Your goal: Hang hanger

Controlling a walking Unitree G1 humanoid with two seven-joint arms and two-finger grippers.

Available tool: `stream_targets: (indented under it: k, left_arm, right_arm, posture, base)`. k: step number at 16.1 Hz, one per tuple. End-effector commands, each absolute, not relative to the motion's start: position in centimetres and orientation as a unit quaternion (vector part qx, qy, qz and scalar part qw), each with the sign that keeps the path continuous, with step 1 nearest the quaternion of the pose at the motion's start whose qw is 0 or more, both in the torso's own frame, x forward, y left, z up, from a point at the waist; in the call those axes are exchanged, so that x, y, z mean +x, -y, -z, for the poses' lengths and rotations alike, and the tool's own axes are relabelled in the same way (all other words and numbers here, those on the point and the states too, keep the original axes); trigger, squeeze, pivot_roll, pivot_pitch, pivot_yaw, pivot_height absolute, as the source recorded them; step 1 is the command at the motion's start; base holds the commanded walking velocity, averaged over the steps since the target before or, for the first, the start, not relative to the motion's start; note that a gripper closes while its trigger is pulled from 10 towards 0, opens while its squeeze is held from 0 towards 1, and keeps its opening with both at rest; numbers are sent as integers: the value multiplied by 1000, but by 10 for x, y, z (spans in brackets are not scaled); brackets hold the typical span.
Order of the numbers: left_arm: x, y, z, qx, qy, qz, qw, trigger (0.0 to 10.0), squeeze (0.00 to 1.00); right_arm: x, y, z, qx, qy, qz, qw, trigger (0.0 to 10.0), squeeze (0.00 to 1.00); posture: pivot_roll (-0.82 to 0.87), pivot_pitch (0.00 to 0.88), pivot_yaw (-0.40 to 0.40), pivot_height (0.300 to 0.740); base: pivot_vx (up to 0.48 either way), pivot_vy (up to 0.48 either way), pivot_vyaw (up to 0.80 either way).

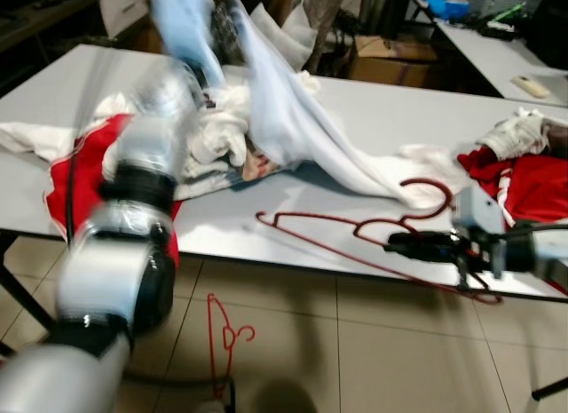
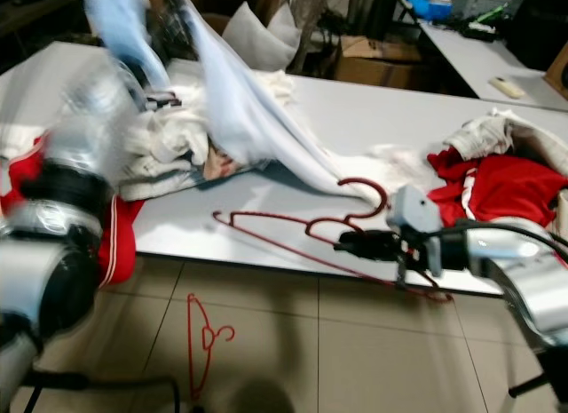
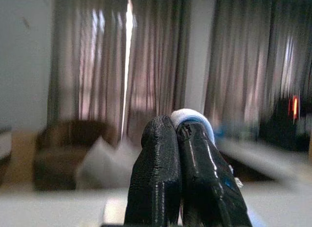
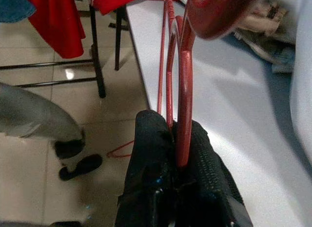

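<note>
A red wire hanger [image 1: 355, 228] is held up over the front edge of the white table [image 1: 382, 102], its hook [image 1: 428, 196] against a pale garment. My right gripper [image 1: 397, 244] is shut on the hanger's wire; the right wrist view shows the wire [image 4: 184, 90] pinched between the fingers [image 4: 151, 139]. My left arm is raised at the left. Its gripper [image 3: 175, 132] is shut on a light blue and white garment [image 1: 280, 111], lifted high and trailing down to the table. A bit of pale blue cloth [image 3: 192, 117] pokes out past the fingertips.
A second red hanger [image 1: 222, 335] lies on the tiled floor below the table's edge. A white clothes pile [image 1: 217, 133] and red garments [image 1: 75, 178] [image 1: 524, 184] cover parts of the table. A cardboard box [image 1: 390, 58] and another table [image 1: 506, 58] stand behind.
</note>
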State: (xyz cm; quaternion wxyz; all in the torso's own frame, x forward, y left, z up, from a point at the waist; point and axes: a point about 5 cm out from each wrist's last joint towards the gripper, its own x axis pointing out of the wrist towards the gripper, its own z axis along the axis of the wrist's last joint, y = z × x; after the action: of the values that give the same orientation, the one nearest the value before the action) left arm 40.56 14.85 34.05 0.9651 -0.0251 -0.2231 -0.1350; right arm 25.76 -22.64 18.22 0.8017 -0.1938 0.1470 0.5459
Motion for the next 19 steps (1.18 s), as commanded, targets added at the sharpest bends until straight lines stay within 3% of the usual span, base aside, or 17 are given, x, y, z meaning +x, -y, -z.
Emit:
stream_targets:
  k: [1, 4, 6, 8, 10, 14, 16, 19]
  left_arm:
    - [396, -156, -376, -54, 287, 136, 947, 10000, 0]
    - [382, -143, -403, -23, 320, 214, 923, 10000, 0]
    - [377, -130, -401, -17, 310, 270, 911, 10000, 0]
    - [368, -117, -395, 1, 293, 333, 896, 10000, 0]
    - [367, -116, -392, 4, 284, 344, 895, 10000, 0]
    - [372, -130, -384, 8, 268, 307, 913, 10000, 0]
    - [368, -129, -381, -8, 260, 325, 909, 10000, 0]
    - [354, -120, -374, 1, 244, 390, 888, 10000, 0]
  right_arm:
    - [256, 235, -192, -202, -146, -530, 811, 10000, 0]
    - [256, 263, -192, -268, -208, -456, 823, 10000, 0]
    - [268, 266, -195, -261, -200, -412, 850, 10000, 0]
    - [288, 246, -191, -241, -172, -400, 868, 10000, 0]
    - [293, 230, -187, -222, -163, -424, 863, 10000, 0]
    - [296, 203, -184, -210, -151, -501, 826, 10000, 0]
    - [297, 197, -176, -205, -170, -518, 813, 10000, 0]
    - [328, 181, -144, -223, -209, -453, 838, 10000, 0]
  posture:
    - [-147, 0, -40, 740]
    - [-138, 0, -37, 740]
    - [-139, 0, -34, 740]
    - [-128, 0, -40, 740]
    - [-122, 0, -44, 740]
    - [-101, 0, -61, 740]
    - [-101, 0, -61, 740]
    - [-104, 0, -60, 740]
  base:
    - [0, 0, 0]
    - [0, 0, 0]
    - [0, 0, 0]
    - [0, 0, 0]
    - [0, 0, 0]
    - [0, 0, 0]
    - [0, 0, 0]
    - [0, 0, 0]
